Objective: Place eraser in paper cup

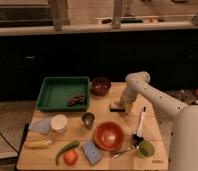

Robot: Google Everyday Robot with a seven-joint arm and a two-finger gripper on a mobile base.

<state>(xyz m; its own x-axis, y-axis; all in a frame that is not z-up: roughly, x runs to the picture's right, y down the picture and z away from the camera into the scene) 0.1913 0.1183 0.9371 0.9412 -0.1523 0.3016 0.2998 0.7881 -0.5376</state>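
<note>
The gripper (121, 107) is down at the table (152, 127), at about 1 o'clock from the orange bowl (108, 135), with its jaws drawn together on the eraser (114, 107). The eraser is a small, low rectangular block, dark along its visible side with a paler strip on top, and it lies flat on the wood. The paper cup (59, 123), short, white and round-rimmed, stands upright well apart at about 8 o'clock from the eraser, just beyond the small metal cup (88, 119).
</note>
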